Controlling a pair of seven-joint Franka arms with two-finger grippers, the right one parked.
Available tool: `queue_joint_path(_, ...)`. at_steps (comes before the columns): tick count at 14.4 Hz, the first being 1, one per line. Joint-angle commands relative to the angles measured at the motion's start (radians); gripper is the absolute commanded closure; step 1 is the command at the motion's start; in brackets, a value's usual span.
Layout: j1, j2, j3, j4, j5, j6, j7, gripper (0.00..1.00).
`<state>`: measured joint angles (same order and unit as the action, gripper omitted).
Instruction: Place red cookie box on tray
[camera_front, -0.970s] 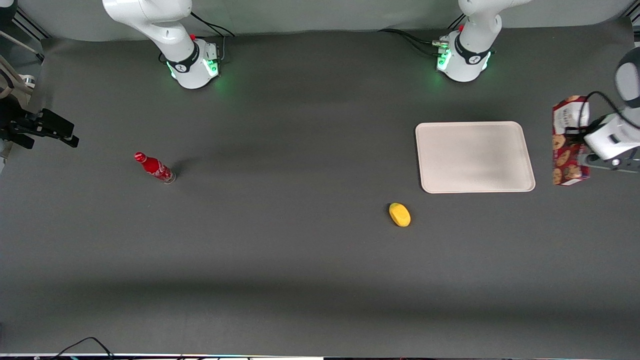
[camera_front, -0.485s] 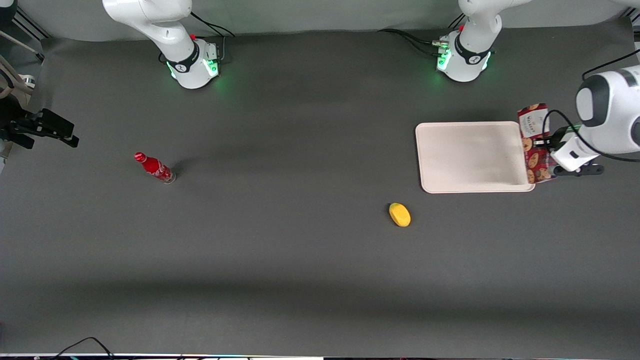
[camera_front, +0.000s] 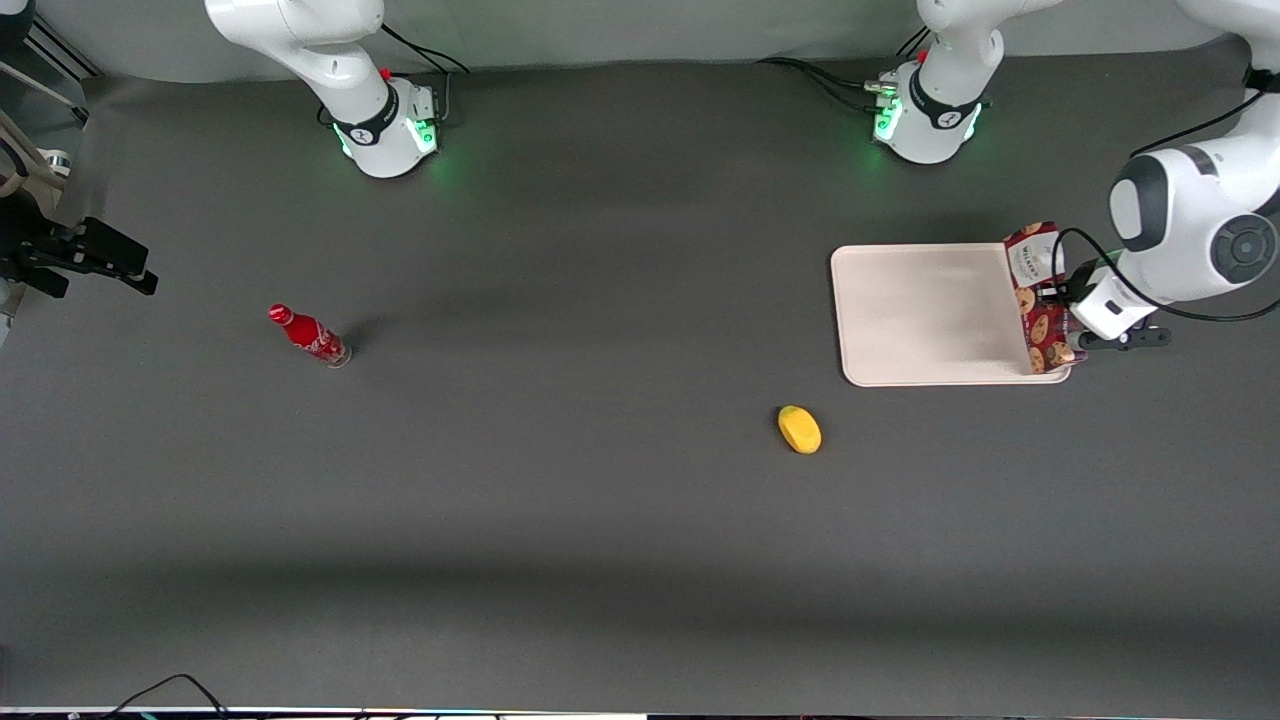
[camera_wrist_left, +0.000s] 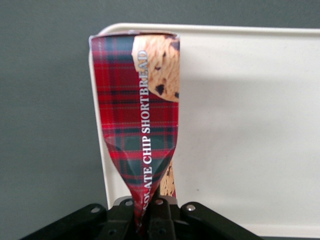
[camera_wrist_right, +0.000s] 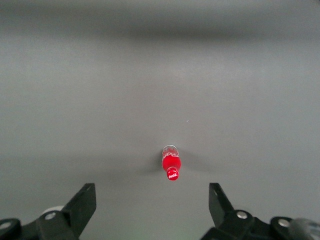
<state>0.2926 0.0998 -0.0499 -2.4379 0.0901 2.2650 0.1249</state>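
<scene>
The red cookie box (camera_front: 1038, 300) hangs on edge over the tray (camera_front: 930, 315), above the tray's rim at the working arm's end. My gripper (camera_front: 1068, 310) is shut on it, pinching the cardboard so that it creases. In the left wrist view the tartan side of the red cookie box (camera_wrist_left: 137, 120) reads "chocolate chip shortbread" and runs out from my gripper (camera_wrist_left: 147, 215). The cream tray (camera_wrist_left: 245, 130) lies beneath it, and the box's far end sits above a rounded tray corner.
A yellow lemon-like object (camera_front: 799, 429) lies on the dark table nearer the front camera than the tray. A red soda bottle (camera_front: 308, 335) stands toward the parked arm's end, also visible as the red bottle (camera_wrist_right: 171, 165) in the right wrist view.
My gripper carried the red cookie box from off the tray's end inward, and the box now overlaps the tray's rim. It also looks lower.
</scene>
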Motion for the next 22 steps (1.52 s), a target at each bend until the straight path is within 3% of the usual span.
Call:
queue_joint_path(1, 0.000, 0.012, -0.001, -0.032, -0.004, 0.042, -0.014, 0.86)
queue_joint_path(2, 0.000, 0.020, -0.001, -0.033, 0.000, 0.053, -0.013, 0.77)
queue_joint_path(3, 0.000, 0.020, -0.001, -0.038, 0.002, 0.059, -0.011, 0.73)
queue_joint_path(5, 0.000, 0.020, -0.001, -0.038, 0.002, 0.059, 0.001, 0.08)
queue_joint_path(6, 0.000, 0.018, -0.001, -0.035, 0.005, 0.054, 0.004, 0.00)
queue_joint_path(11, -0.001, -0.051, -0.057, 0.067, 0.017, -0.048, -0.004, 0.00)
queue_joint_path(16, 0.000, -0.068, -0.105, 0.444, 0.016, -0.414, -0.014, 0.00)
queue_joint_path(19, 0.000, -0.063, -0.113, 0.636, -0.001, -0.536, -0.011, 0.00)
queue_joint_path(22, -0.001, -0.060, -0.131, 0.753, -0.078, -0.611, -0.021, 0.00)
